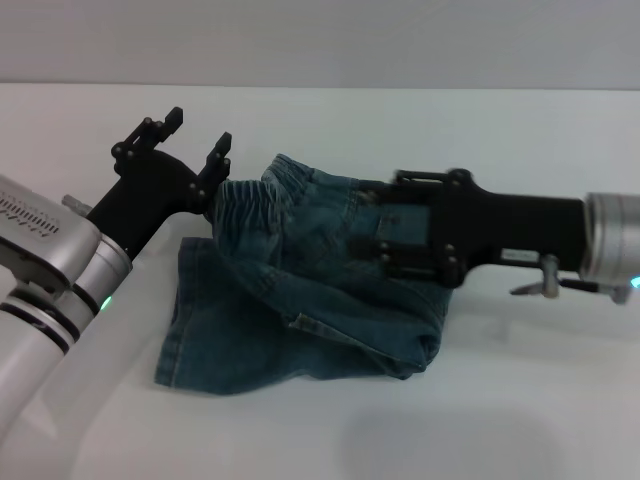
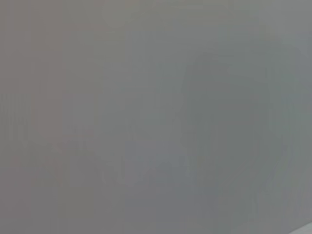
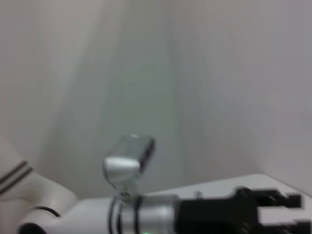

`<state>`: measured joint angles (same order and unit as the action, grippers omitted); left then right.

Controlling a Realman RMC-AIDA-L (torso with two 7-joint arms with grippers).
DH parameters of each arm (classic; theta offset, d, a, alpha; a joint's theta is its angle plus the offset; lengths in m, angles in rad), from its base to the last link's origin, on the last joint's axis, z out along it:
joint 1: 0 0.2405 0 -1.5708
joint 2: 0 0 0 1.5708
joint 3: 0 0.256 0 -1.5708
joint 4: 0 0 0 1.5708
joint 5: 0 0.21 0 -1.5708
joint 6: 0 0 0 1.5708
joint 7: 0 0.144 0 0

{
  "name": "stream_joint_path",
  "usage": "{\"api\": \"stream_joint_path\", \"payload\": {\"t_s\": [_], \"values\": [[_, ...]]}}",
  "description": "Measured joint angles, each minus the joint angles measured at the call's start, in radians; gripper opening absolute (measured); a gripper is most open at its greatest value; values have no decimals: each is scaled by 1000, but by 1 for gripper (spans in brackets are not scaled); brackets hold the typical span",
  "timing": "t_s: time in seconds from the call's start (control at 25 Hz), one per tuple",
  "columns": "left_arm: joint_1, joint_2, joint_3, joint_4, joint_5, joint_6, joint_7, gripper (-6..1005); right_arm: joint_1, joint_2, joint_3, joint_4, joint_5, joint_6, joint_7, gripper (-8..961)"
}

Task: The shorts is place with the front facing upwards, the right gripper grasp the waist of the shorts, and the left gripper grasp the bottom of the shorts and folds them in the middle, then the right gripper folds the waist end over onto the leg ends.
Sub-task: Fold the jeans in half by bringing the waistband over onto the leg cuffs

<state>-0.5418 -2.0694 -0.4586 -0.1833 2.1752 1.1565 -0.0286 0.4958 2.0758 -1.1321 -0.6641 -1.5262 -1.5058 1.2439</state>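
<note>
Head view: shorts (image 1: 300, 290) on white table (image 1: 520, 400), already folded. Right gripper (image 1: 385, 235) over shorts, part open, empty. Left gripper (image 1: 195, 140) at shorts' far-left corner, fingers spread, empty.

left claw (image 1: 190, 140) spread, right claw (image 1: 385, 235) reaching leftward

1. A plain, featureless grey surface (image 2: 146, 117) fills nearly the whole left wrist view.
2. A paler sliver (image 2: 304, 229) cuts across one corner of the frame.
3. What either surface is cannot be told.
</note>
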Motion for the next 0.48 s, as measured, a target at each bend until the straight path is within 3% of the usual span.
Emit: {"api": "stream_joint_path", "payload": {"t_s": [0.48], "values": [[-6,8,-72,-42,8,38,46,616,-88,1,154,106,38,27,-157,603]]}}
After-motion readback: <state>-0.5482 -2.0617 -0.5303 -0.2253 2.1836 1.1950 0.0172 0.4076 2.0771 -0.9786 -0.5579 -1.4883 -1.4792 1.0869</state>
